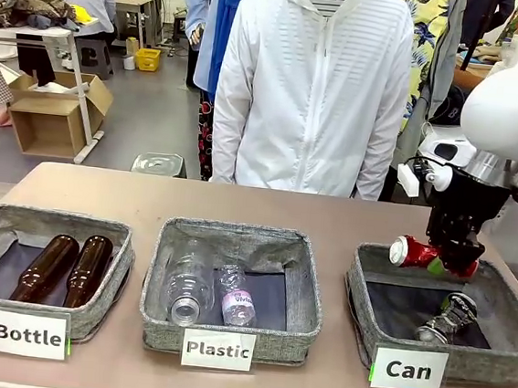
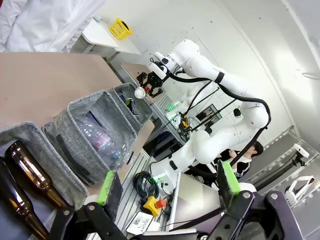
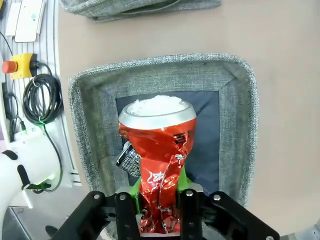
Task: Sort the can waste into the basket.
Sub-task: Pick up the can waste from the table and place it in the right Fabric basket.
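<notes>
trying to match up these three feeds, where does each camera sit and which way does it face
Front view: between the arms, facing the person across the table; right gripper holds the red can above the Can basket.
Left wrist view: on the left wrist, left gripper with jaws open, facing sideways along the baskets toward the right arm.
Right wrist view: on the right wrist, facing down into the Can basket, jaws clamping the red can.
All share the red can.
</notes>
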Available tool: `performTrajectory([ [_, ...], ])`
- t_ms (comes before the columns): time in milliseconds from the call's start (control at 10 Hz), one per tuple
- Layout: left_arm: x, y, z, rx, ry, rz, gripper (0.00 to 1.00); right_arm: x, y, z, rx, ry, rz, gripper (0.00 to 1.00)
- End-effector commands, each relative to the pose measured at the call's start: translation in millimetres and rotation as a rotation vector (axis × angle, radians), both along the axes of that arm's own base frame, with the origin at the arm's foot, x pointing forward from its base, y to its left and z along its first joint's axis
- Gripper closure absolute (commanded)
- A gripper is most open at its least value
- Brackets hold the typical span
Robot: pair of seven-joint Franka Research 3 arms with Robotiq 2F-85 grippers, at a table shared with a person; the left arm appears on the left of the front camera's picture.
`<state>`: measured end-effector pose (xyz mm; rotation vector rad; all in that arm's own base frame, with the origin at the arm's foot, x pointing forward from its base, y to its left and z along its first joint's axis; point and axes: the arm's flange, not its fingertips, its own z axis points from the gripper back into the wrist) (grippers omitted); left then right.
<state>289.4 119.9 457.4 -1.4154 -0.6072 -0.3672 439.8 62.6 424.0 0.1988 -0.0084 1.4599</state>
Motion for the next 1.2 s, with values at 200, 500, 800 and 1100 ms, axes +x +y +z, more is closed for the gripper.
performTrajectory([
  [200,-3.5,3.0,2.8,0.0,0.008,-0.012,0.0,2.7,0.3,-1.7,-0.015,-0.05,0.011,0.0],
  [500,-3.5,3.0,2.8,0.0,0.008,-0.012,0.0,4.9,1.4,-4.4,0.003,-0.04,-0.024,0.0],
  [800,-3.5,3.0,2.8,0.0,0.008,-0.012,0.0,10.3,-2.5,-1.8,0.101,0.001,-0.137,0.0],
  [1100,-3.5,3.0,2.8,0.0,0.008,-0.012,0.0,28.1,-14.0,13.4,0.567,0.256,-0.787,0.0],
])
